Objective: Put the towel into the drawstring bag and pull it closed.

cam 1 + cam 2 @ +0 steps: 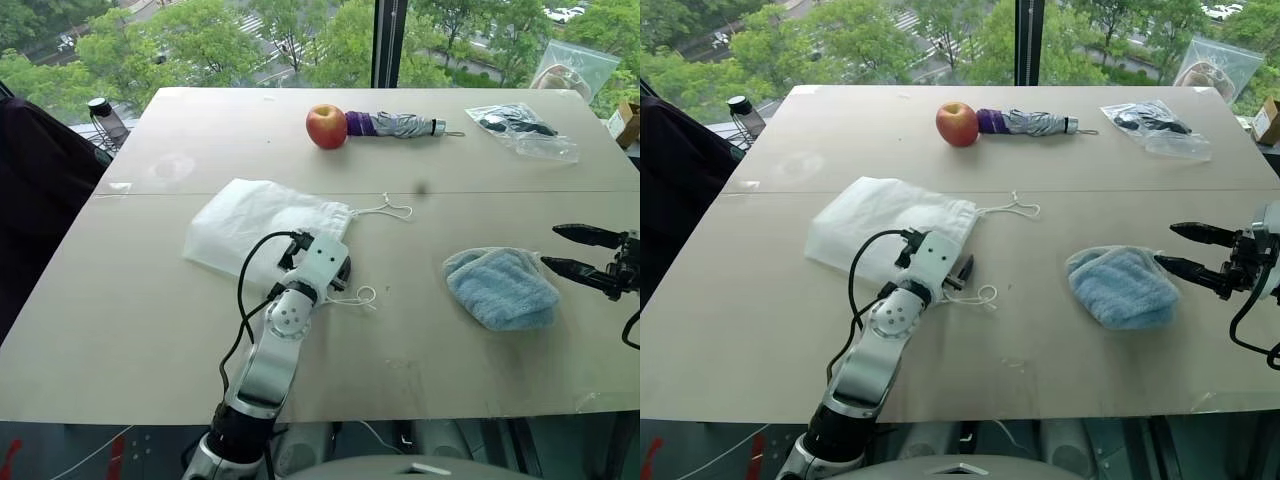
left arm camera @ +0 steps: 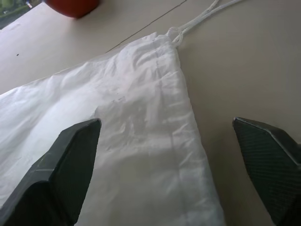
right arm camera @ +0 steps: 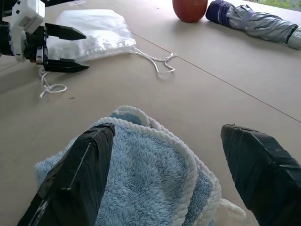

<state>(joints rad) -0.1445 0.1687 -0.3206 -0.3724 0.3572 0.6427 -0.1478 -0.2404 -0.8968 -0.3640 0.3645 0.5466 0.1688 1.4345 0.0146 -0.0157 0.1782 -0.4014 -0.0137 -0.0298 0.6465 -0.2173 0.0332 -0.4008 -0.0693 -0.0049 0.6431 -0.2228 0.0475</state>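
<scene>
towel (image 1: 500, 287): folded, right side of table (image 1: 420, 350), not yet in bag
drawstring bag (image 1: 250, 225): flat, mouth shut, well left of towel
left gripper (image 3: 66, 49): wide, at bag mouth hem, holds nothing
right gripper (image 1: 572, 250): wide, just beside towel
tip: pinch top layer only, lift to open mouth

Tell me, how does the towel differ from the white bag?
The towel is light blue and fluffy; the bag is white, thin and smooth. The towel sits bunched in a lump, while the bag lies flat. The bag looks larger and has cords at its mouth; the towel has none. Both are cloth, lying on the table.
</scene>
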